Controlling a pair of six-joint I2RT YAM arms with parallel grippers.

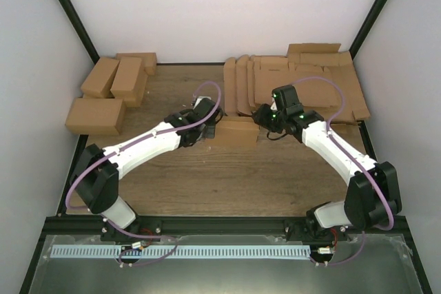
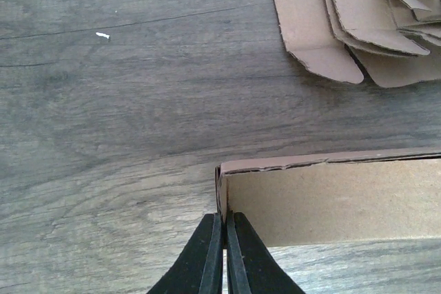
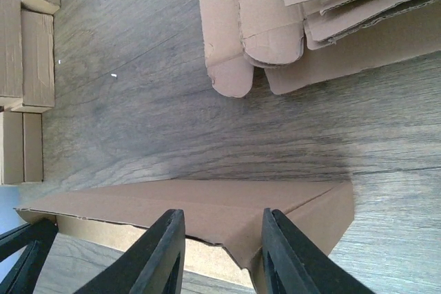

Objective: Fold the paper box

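Paper box (image 1: 238,132) mid-table (image 1: 207,184), half-formed, one long wall upright and a panel leaning over it. Left gripper (image 2: 224,228) at box's 9 o'clock, jaws clenched, looks pinched on the end of the upright wall at the corner. Right gripper (image 3: 222,215) at box's 3 o'clock, jaws apart, straddling the leaning panel's torn-looking edge, no pinch seen yet. Flat blanks (image 1: 296,80) at 1 o'clock, well apart; finished cartons (image 1: 110,94) at 10 o'clock.

Step judged: folding the panel along its crease.

- Hold the left pinch firm as anchor (thin wall, easy to slip or buckle).
- Grab the panel close to the crease, not the ragged tip.
- Push toward 9 o'clock, low and slow.
- Avoid dragging the box off the anchor.
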